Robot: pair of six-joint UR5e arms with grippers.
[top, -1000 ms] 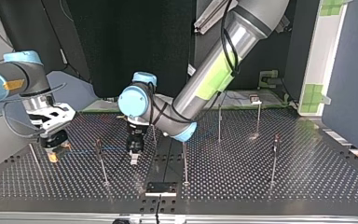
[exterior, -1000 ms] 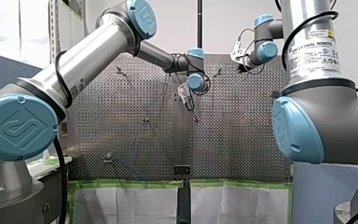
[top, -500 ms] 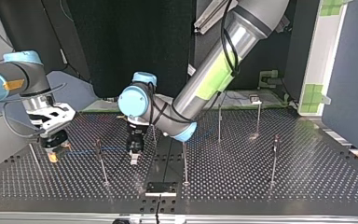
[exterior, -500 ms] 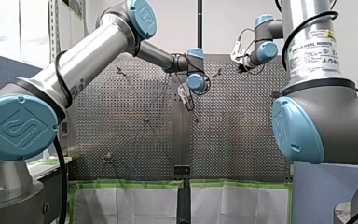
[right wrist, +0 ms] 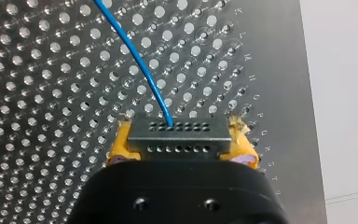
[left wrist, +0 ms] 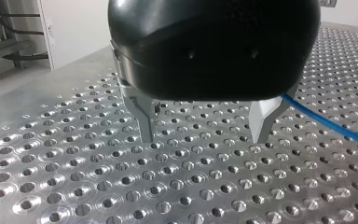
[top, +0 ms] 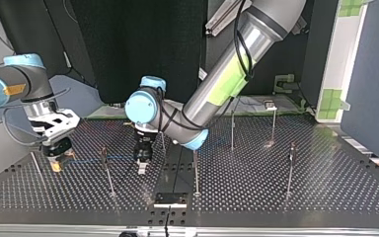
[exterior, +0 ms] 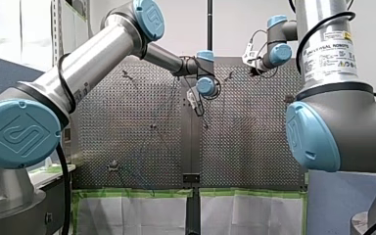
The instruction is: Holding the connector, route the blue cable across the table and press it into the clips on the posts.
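In the right wrist view my right gripper [right wrist: 179, 142] is shut on the grey connector [right wrist: 177, 136], its yellow pads [right wrist: 121, 148] on both ends. The blue cable [right wrist: 135, 56] leaves the connector and runs ahead over the perforated table. In the top view my right gripper [top: 55, 159] hangs low at the left; the blue cable [top: 86, 160] runs from it past a clip post [top: 107, 170] to my left gripper [top: 142, 165]. In the left wrist view my left gripper [left wrist: 204, 135] stands open just above the table, nothing between its fingers, with the blue cable [left wrist: 326, 123] beside one finger.
Several thin posts stand on the table in the top view, among them one [top: 196, 170] near the middle, one [top: 232, 131] further back and one [top: 290, 168] at the right. A black plate [top: 170, 199] lies at the table's near edge.
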